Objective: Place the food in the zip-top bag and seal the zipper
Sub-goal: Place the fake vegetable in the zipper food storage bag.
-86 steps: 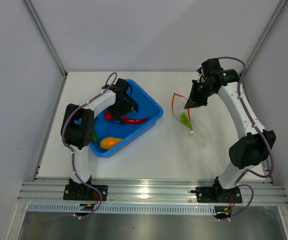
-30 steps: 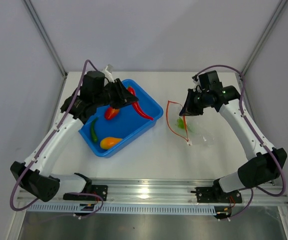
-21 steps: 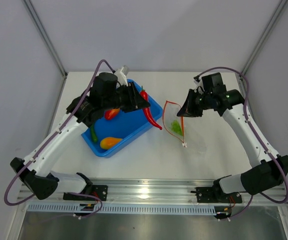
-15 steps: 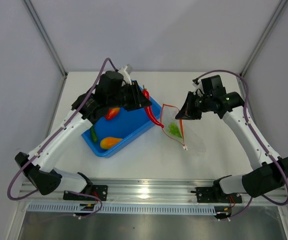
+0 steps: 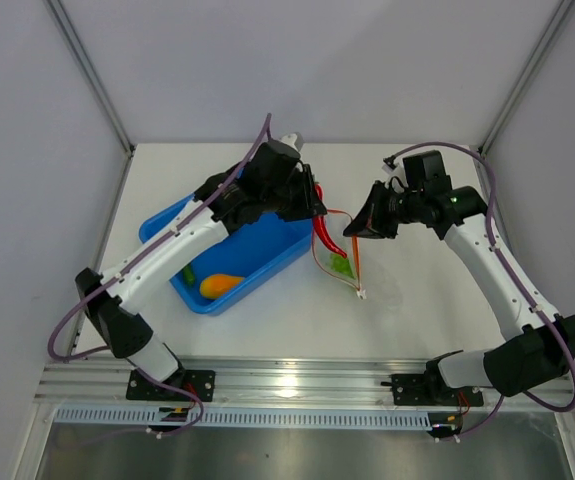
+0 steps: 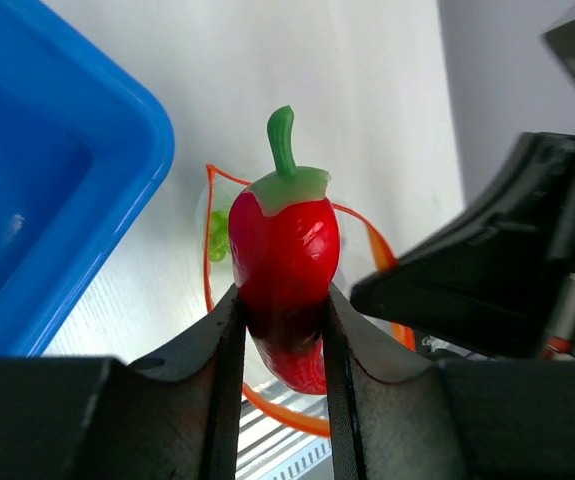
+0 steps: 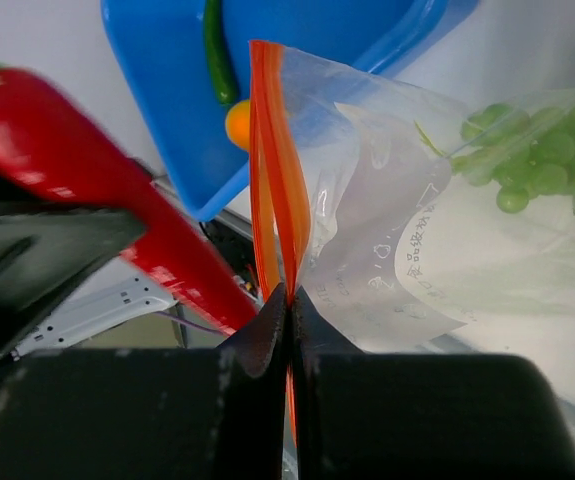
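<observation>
My left gripper (image 5: 314, 207) is shut on a red chili (image 5: 325, 230) with a green stem (image 6: 283, 140). It holds the chili just over the open mouth of the zip-top bag (image 5: 338, 264). The clear bag's orange zipper (image 6: 210, 240) rings the chili in the left wrist view. My right gripper (image 7: 290, 300) is shut on one side of the zipper (image 7: 277, 170) and holds the bag's mouth up. A bunch of green grapes lies inside the bag. A yellow-orange piece (image 5: 220, 285) and a green pepper (image 5: 187, 272) remain in the blue tray (image 5: 272, 252).
The blue tray sits left of the bag, partly under my left arm. Grey walls close in the white table on the left, right and back. An aluminium rail (image 5: 297, 380) runs along the near edge.
My left arm lifted the chili out of the tray and carried it right to the bag's mouth. My right gripper drew the bag a little left, toward the tray.
</observation>
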### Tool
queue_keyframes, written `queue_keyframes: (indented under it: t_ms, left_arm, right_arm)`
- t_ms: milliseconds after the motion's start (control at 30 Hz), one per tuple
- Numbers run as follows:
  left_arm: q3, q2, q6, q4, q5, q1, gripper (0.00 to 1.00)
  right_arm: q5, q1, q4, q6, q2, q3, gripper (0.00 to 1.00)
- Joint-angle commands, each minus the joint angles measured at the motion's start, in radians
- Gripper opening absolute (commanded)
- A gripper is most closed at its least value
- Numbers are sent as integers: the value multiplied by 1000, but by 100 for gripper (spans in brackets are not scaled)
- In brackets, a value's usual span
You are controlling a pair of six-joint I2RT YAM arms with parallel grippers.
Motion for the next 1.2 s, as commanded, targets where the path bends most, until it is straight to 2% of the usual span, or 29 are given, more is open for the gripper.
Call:
queue_keyframes:
  t_ms: [0, 233, 333, 467, 700, 800, 933, 1100, 1167]
  left_arm:
    - [30, 28, 1, -15, -46, -13, 17]
    - [-33, 29, 36, 43, -44, -45, 24]
    - [-42, 23, 55, 49, -44, -60, 26]
    - [-102, -10, 73, 81, -20, -65, 37]
    - [-201, -69, 109, 129, 60, -65, 42]
    - [-214, -84, 122, 129, 110, -67, 54]
    - [-294, -136, 135, 190, 120, -68, 77]
    - [-274, -164, 159, 164, 71, -67, 90]
    - [-263, -179, 170, 138, 51, -63, 99]
  right_arm:
    - [-70, -7, 67, 52, -12, -7, 0]
    - [-143, -27, 156, 158, -7, -22, 0]
    - [-140, -30, 181, 186, -10, -28, 0]
    - [-127, -33, 211, 213, -16, -48, 0]
    - [-106, -33, 233, 227, -30, -81, 0]
    - [-95, -33, 228, 227, -30, -82, 0]
    - [-89, -30, 224, 221, -33, -87, 0]
    - [-60, -27, 189, 190, -46, -81, 0]
    - [-42, -27, 166, 173, -50, -79, 0]
